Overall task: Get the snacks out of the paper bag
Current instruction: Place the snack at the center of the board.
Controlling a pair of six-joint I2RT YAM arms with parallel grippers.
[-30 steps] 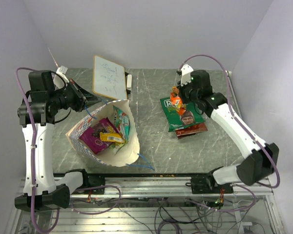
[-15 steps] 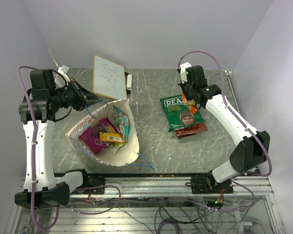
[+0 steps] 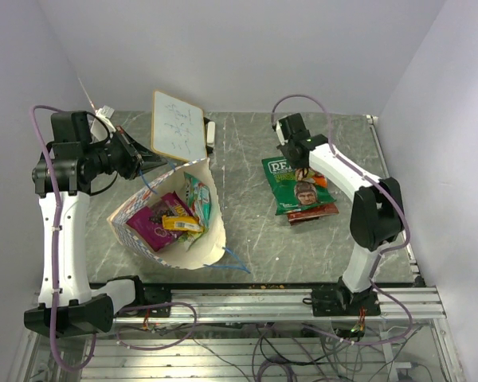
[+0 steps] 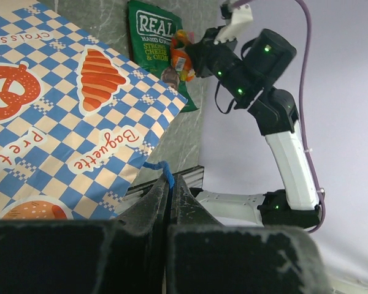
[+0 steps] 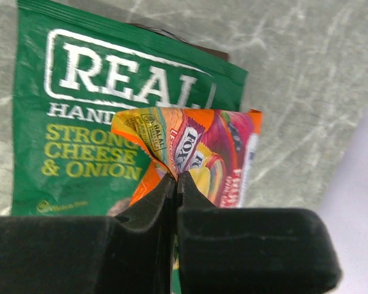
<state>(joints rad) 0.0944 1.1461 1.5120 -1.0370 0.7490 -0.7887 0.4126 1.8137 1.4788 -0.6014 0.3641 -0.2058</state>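
The paper bag [image 3: 201, 251] stands open at the left, and its checkered outside fills the left wrist view [image 4: 61, 122]. Inside it lie magenta-purple [image 3: 150, 224], yellow [image 3: 180, 225] and teal-orange [image 3: 197, 199] snacks. My left gripper [image 3: 154, 161] is shut on the bag's blue cord handle [image 4: 165, 172] and holds the rim up. A green packet [image 3: 291, 187] lies on a brown one [image 3: 315, 212] at the right. My right gripper [image 3: 307, 167] is shut on an orange-red packet [image 5: 202, 150] just above the green packet [image 5: 80, 122].
A white board with scribbles [image 3: 179, 127] leans at the back, just behind the bag's mouth. A second blue cord [image 3: 237, 263] trails from the bag toward the front rail. The right arm's elbow [image 3: 374, 215] is folded near the table's right side.
My right gripper has come down with the orange-red packet, now over the green packet's right side, and its arm has folded. The left arm and bag have not moved.
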